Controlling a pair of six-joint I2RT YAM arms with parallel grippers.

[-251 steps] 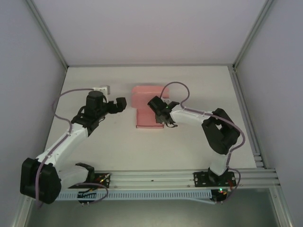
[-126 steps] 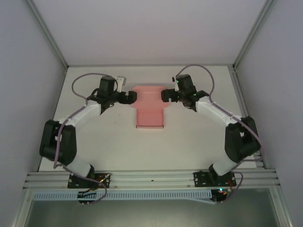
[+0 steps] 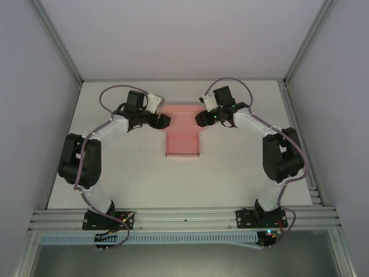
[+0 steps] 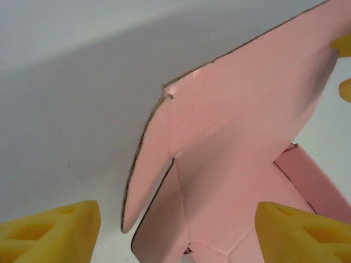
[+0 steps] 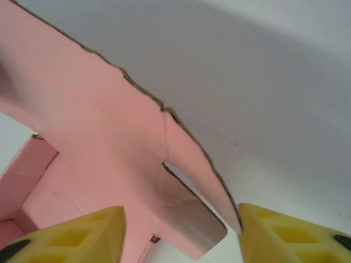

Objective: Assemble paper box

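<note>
The pink paper box point(image 3: 182, 134) lies on the white table, a wide raised panel at its far end and a narrower body toward me. My left gripper point(image 3: 164, 121) is at the panel's left end and my right gripper point(image 3: 200, 119) at its right end, both open. In the left wrist view the yellow fingertips point(image 4: 55, 230) stand wide apart around the box's point(image 4: 236, 164) pointed side flap, with no contact. My right gripper point(image 5: 181, 235) likewise straddles the opposite side flap of the box point(image 5: 98, 142), and the flap's tip lies close to the right finger.
The white table point(image 3: 242, 167) spreads around the box, with open room in front of it. Aluminium rails point(image 3: 184, 216) run along the near edge and an upright frame point(image 3: 300, 144) down the right side. The back wall rises just behind the box.
Both arms have swung to the far end of the box. The right gripper left the box's middle, the left came in from the left, and now each flanks a side flap.
</note>
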